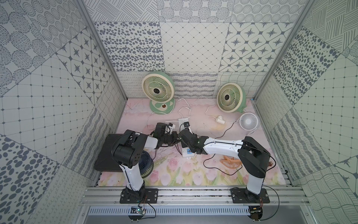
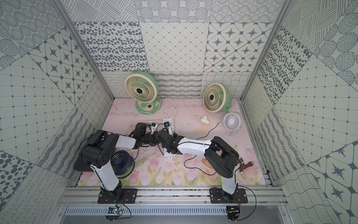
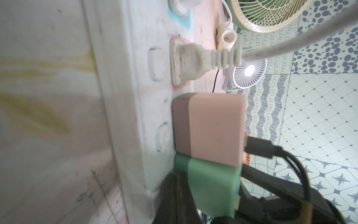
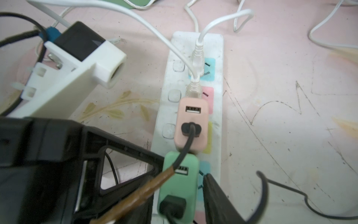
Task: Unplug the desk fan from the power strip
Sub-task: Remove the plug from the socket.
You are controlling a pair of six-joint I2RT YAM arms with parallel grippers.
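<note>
White plastic, scuffed: the power strip [image 1: 186, 153] lies mid-table on the pink floral mat [image 1: 174, 174], running lengthwise away from the arm bases in both top views. Both arms lean in over its middle. The left gripper [image 1: 175, 136] and right gripper [image 1: 185, 134] are close together there, tips hidden. Left wrist view: the strip crosses the left-middle of the frame. A pink adapter [image 3: 213, 126] and a green adapter [image 3: 211, 184] are plugged in side by side, with a white plug [image 3: 189, 64] beyond. The left claw is closed tight, its dark blurred fingers at the strip's edge by the green adapter. Right wrist view: the strip runs straight ahead. The right claw straddles the green adapter, one finger on each side, set narrow. Cannot tell whether it grips.
</note>
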